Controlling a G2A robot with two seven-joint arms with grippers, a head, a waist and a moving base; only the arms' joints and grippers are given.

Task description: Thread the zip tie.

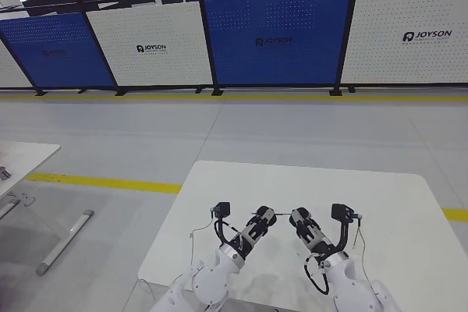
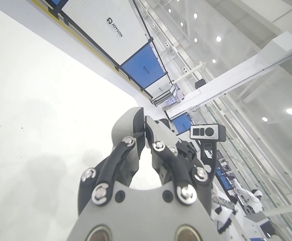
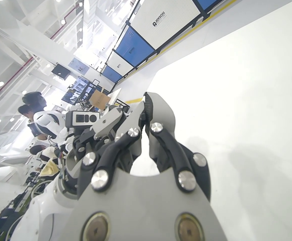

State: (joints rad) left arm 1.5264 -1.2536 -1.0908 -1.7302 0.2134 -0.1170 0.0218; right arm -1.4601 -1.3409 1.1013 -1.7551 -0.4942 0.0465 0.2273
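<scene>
1. Your left gripper [image 2: 144,124] is clamped on the zip tie [image 2: 138,134] above the table [image 1: 374,195].
2. Your right gripper [image 3: 143,112], just beside it, pinches the tie's other end.
3. A side table [image 1: 19,156] stands well apart.

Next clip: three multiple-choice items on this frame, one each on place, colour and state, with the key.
1. Where is the zip tie?
A. Lying loose, unheld.
B. Between the left gripper and the right gripper.
C. On the floor.

2. What colour is the table?
A. Blue.
B. White.
C. Black.

3. How is the left gripper?
A. Wide open.
B. Shut on nothing.
C. Shut on the zip tie.

Key:
1 B, the top view shows a thin dark strap running from one gripper to the other.
2 B, the tabletop is plain white.
3 C, the left wrist view shows the strap pinched between closed fingers.
</scene>
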